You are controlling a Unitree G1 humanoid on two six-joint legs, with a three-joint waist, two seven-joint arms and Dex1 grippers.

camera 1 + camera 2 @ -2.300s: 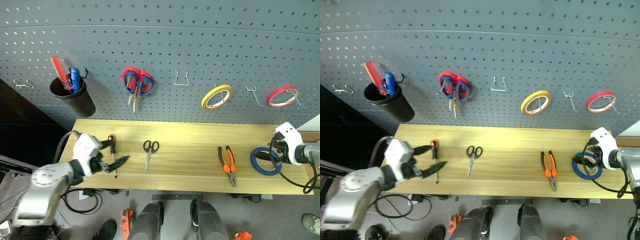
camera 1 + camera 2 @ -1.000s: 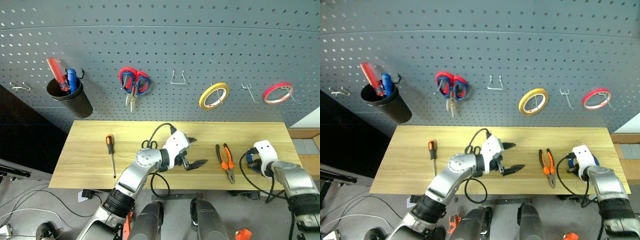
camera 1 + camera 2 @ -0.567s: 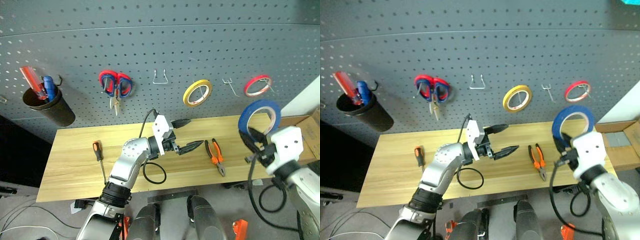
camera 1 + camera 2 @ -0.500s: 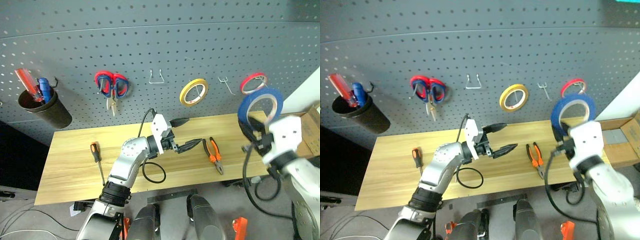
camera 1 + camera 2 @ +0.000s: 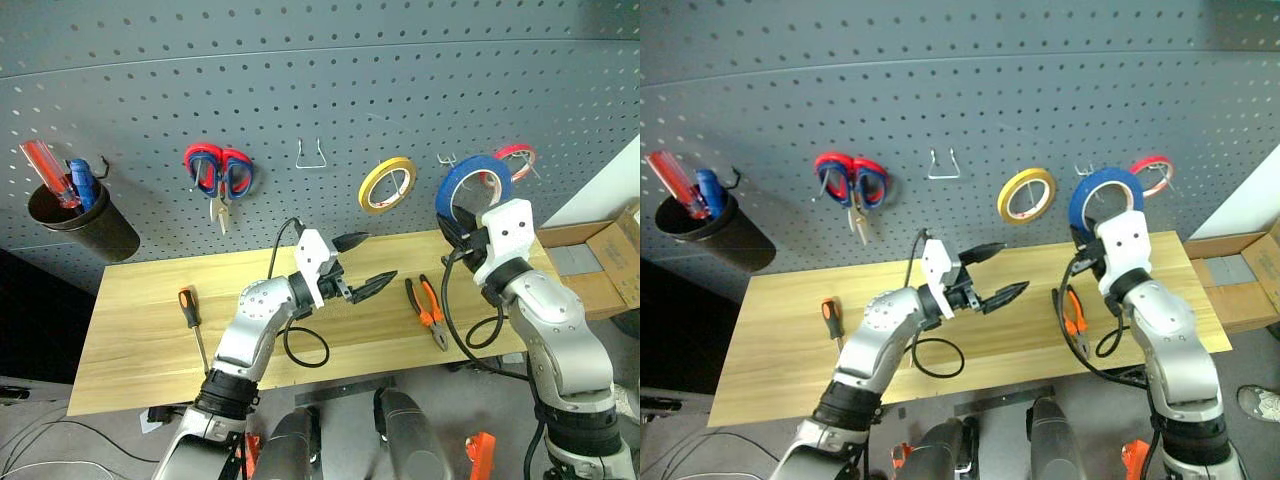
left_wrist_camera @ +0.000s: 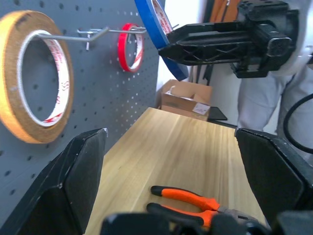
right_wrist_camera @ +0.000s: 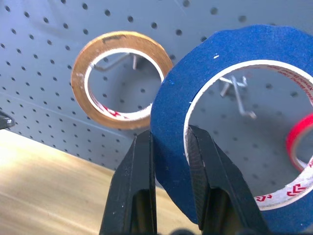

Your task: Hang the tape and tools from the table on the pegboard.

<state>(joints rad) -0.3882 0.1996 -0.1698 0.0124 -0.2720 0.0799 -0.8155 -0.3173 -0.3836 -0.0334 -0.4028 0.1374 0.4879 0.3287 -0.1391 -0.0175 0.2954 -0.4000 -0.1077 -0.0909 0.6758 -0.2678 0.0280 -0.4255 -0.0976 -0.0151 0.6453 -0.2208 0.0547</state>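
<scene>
black cup (image 5: 85, 222): hung at the pegboard's left end, a red and a blue screwdriver stood in it.
pegboard (image 5: 300, 90): grey-blue, perforated, set behind the table (image 5: 140, 330).
screwdriver (image 5: 190, 312): orange-and-black handle, laid on the left part of the table.
red-and-blue scissors (image 5: 216, 176): hung on a hook, blades pointed down.
left gripper (image 5: 362, 265): held above the middle of the table, fingers spread wide, nothing grasped.
empty wire hook (image 5: 313, 155): seen between the hung scissors and the yellow ring.
yellow ring (image 5: 387, 184): hung on a hook.
pliers (image 5: 426, 310): laid on the table right of the left gripper, apart from it.
tape (image 5: 472, 188): blue ring, raised upright close before the pegboard, between the yellow ring and the red ring (image 5: 514, 160).
right gripper (image 7: 168, 161): fingers clamped on the tape's lower rim, one finger inside the ring, one outside.
</scene>
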